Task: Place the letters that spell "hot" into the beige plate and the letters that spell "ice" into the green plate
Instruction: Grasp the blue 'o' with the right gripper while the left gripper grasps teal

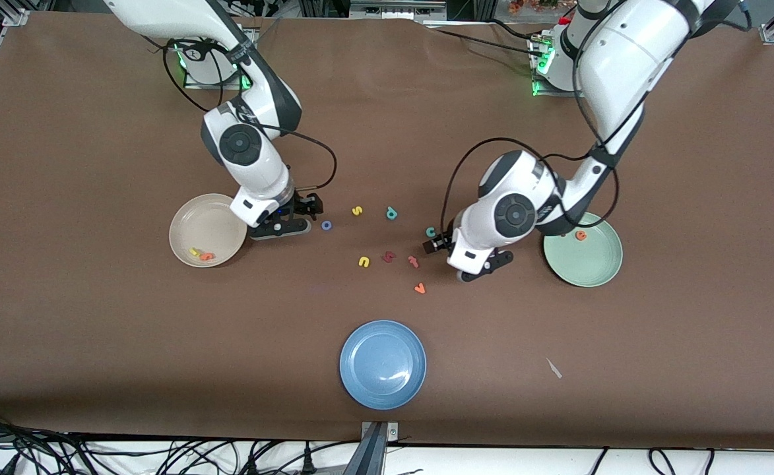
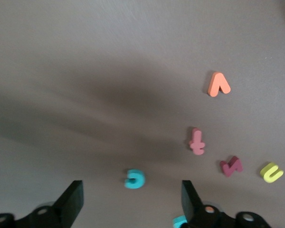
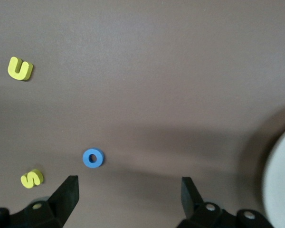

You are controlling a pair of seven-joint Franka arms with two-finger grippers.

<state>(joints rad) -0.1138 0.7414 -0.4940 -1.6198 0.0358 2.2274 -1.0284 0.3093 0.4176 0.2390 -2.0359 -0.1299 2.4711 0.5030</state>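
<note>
The beige plate point(image 1: 192, 221) holds a yellow h point(image 1: 194, 251) and an orange t point(image 1: 207, 256). Beside its rim, my right gripper point(image 1: 312, 210) point(image 3: 130, 197) stands open and empty. The blue o point(image 1: 326, 225) point(image 3: 93, 158) lies on the table just off one fingertip. The green plate point(image 1: 591, 267) holds the orange e point(image 1: 580, 235). My left gripper point(image 1: 434, 243) point(image 2: 132, 199) is open low over the table. The teal c point(image 1: 430, 231) point(image 2: 134, 179) lies just ahead of the gap between its fingers. The dark red letter point(image 1: 388, 256) point(image 2: 231, 166) lies mid-table.
Loose letters lie between the arms: yellow s point(image 1: 357, 211), teal p point(image 1: 391, 212), yellow u point(image 1: 363, 262), pinkish t point(image 1: 414, 261), orange v point(image 1: 419, 287). A blue plate point(image 1: 383, 364) sits nearer the front camera. A small scrap point(image 1: 553, 368) lies toward the left arm's end.
</note>
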